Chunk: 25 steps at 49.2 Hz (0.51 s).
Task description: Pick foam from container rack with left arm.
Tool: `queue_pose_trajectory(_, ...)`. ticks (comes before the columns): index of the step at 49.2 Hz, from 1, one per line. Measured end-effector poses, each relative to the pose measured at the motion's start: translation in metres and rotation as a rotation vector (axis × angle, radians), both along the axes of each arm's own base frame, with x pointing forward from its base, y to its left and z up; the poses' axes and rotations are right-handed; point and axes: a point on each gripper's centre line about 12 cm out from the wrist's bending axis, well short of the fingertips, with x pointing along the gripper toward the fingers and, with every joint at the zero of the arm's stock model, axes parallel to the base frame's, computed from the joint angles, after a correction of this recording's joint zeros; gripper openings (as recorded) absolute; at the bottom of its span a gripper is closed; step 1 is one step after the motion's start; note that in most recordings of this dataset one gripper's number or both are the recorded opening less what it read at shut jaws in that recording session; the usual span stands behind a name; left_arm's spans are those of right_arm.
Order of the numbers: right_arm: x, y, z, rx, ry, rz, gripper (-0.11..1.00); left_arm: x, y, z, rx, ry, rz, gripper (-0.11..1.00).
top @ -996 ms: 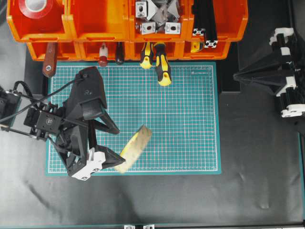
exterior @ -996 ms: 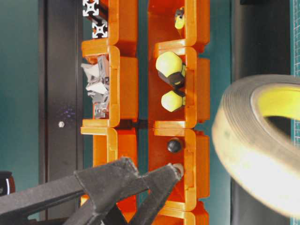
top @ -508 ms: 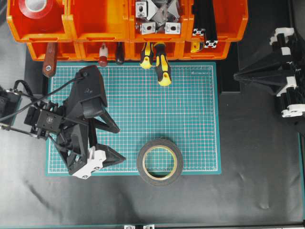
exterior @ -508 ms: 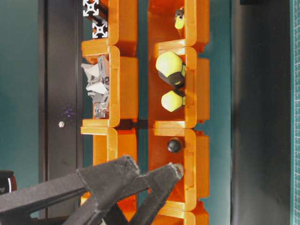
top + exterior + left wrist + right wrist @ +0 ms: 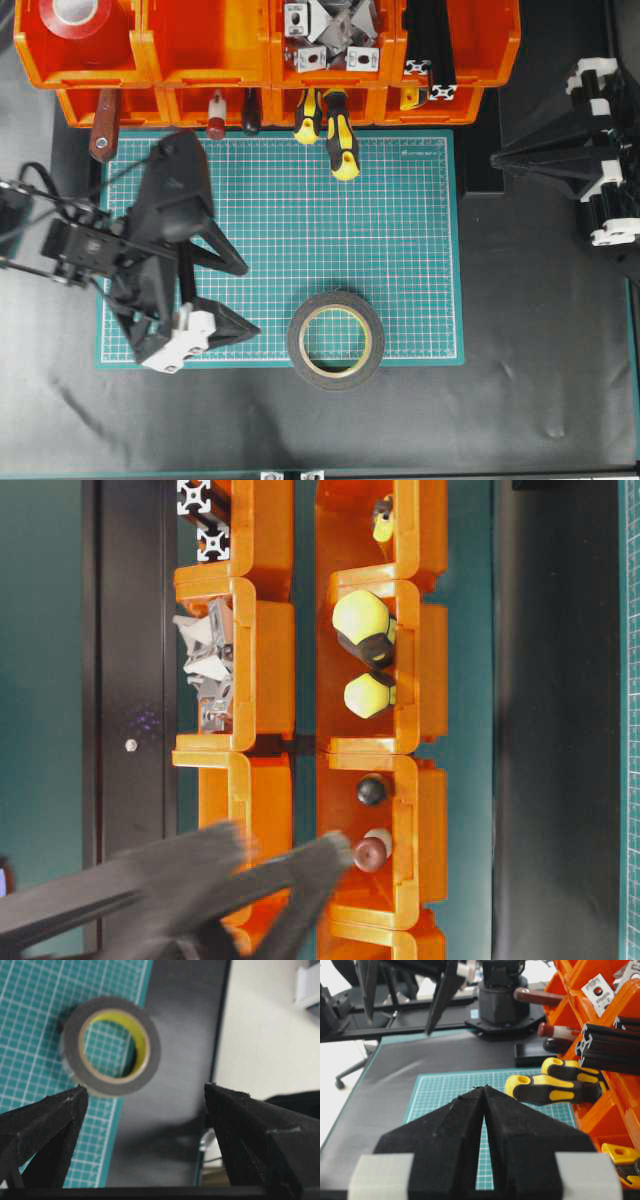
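Hanging over the mat's left side, the left gripper [image 5: 238, 298] stood spread wide, its 2 black fingers pointing toward the foam [image 5: 336, 339] and holding nothing. Blur smeared the left arm [image 5: 95, 250] in the overhead view. From the left wrist camera the same fingers [image 5: 42, 1122] framed an empty gap, with the foam [image 5: 111, 1046] lying beyond them and apart from both tips.

The foam lay flat on its side at the near edge of the green mat [image 5: 400, 260], its black ring partly over the mat's border and partly on the black table [image 5: 500, 400]. It was well clear of the rack [image 5: 200, 45], out on the table rather than in any bin.

Across the top, the rack's 2 orange rows held a red tape roll [image 5: 78, 15] in the far-left upper bin, metal brackets [image 5: 330, 35] in the third, and black extrusions [image 5: 430, 50] in the fourth. Yellow-and-black screwdrivers [image 5: 338, 135] stuck out of a lower bin over the mat's top edge, and a brown handle [image 5: 103, 125] poked out of the leftmost one.

Over at the right edge, the right gripper [image 5: 500, 160] sat well apart from everything; its wrist view showed the 2 fingers [image 5: 455, 1130] pressed together, tips meeting, nothing between them.
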Motion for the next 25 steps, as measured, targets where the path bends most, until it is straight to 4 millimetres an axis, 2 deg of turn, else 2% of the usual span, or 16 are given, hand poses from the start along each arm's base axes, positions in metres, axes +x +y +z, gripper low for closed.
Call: queue_pose_trajectory(25, 0.0, 0.0, 0.0, 0.0, -0.002, 0.0, 0.0, -0.054, 0.012, 0.053, 0.166, -0.22, -0.147, 0.73)
